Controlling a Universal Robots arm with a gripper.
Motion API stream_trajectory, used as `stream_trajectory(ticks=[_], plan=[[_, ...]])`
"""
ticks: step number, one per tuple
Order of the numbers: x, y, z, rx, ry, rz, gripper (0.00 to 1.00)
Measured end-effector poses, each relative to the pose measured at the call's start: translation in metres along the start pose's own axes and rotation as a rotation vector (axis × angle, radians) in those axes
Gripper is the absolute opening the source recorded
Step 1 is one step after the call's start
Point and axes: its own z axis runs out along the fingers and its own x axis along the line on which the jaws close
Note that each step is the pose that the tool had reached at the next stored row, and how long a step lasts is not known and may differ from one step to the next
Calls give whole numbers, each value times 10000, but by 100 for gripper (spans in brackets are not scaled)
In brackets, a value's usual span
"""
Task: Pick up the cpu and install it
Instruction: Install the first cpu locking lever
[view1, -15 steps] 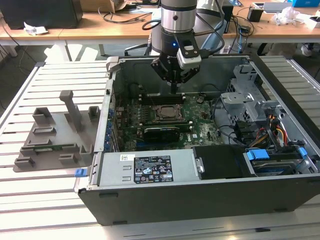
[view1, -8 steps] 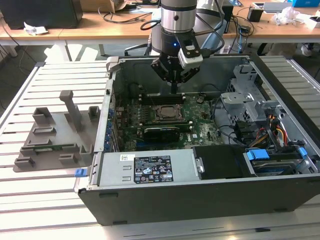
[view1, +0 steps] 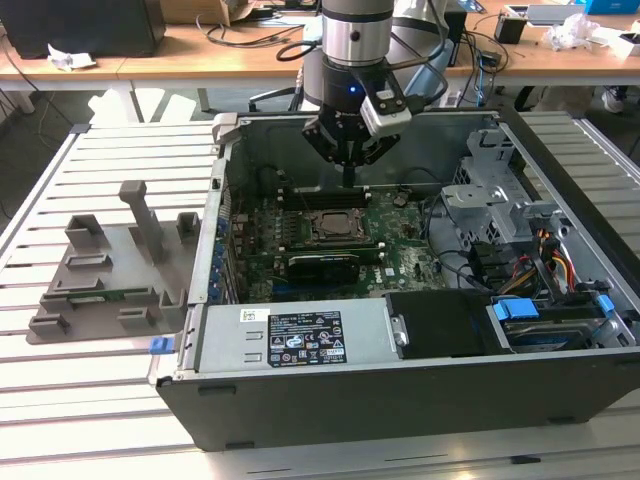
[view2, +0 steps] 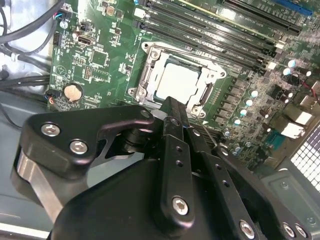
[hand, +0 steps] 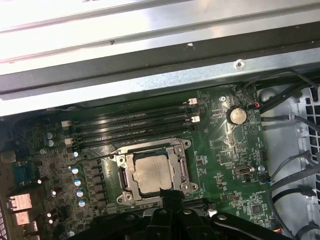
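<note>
The cpu, a flat square chip with a dull silver top, lies inside the metal socket frame on the green motherboard. It also shows in the first wrist view as the cpu and in the exterior view as the cpu. My gripper hangs a little above the socket's far edge inside the open computer case. Its black fingers are shut together with nothing between them, and the tip of the gripper points at the socket's rim. The gripper stands apart from the chip.
The open case wall rises around the board. Black memory slots run beside the socket. A drive cage and cables crowd the exterior view's right. A power supply sits in front. A grey fixture lies on the slatted table.
</note>
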Motion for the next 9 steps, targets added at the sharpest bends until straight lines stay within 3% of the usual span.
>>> stream_trajectory(ticks=[9], plan=[[0, 0, 0, -19, -30, -760, 11]])
